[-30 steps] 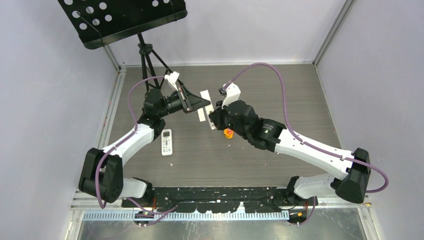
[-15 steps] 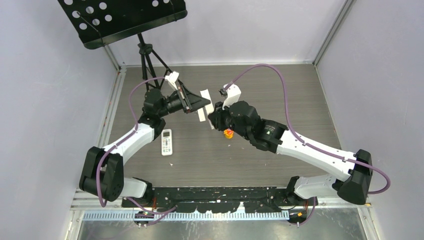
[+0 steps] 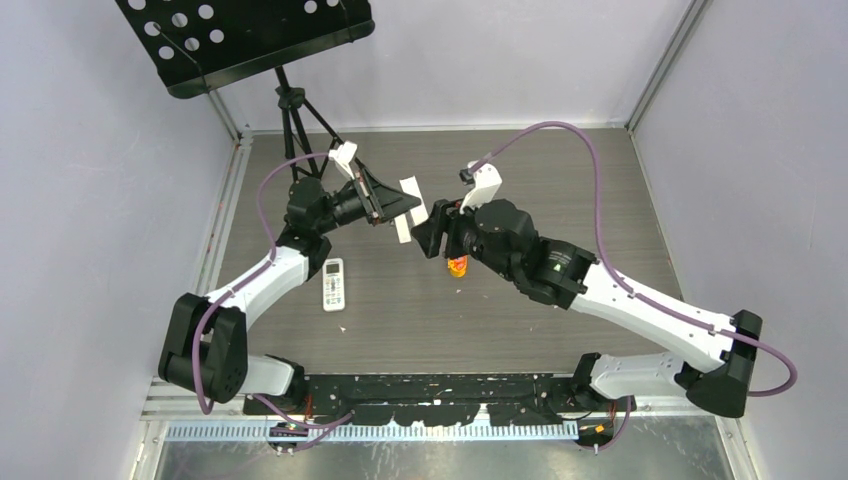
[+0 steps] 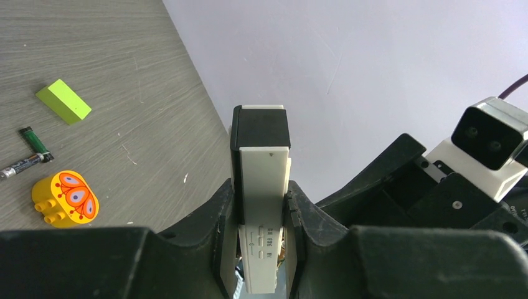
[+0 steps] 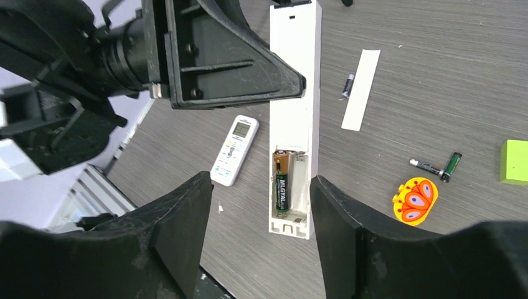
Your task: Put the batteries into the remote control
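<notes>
Remote (image 5: 296,81) clamped in left hand (image 4: 258,208); right hand (image 5: 258,187) spread wide, empty; one battery (image 5: 281,184) seated.

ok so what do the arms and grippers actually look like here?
The left arm and right arm have white links with black joints. A purple cable loops along each. The left gripper and right gripper are black with broad wedge-shaped fingers; each wrist carries a white camera block.
</notes>
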Controlling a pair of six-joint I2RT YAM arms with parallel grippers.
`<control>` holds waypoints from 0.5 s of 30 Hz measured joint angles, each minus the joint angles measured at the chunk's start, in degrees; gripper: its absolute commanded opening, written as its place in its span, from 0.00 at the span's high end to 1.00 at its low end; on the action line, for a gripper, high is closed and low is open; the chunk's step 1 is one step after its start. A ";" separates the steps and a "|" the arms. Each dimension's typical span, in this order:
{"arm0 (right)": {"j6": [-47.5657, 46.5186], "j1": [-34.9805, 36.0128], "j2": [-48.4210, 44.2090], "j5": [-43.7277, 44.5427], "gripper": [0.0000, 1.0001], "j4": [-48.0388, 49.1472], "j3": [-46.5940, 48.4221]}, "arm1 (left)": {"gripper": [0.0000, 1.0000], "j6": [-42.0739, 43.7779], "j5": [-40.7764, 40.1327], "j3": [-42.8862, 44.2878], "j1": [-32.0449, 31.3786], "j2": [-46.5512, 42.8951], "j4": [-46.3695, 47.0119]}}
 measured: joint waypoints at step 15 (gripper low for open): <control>29.14 -0.09 -8.98 8.37 0.14 -2.38 -2.89 | 1.00 -2.80 -7.93 0.00 0.00 -2.54 8.96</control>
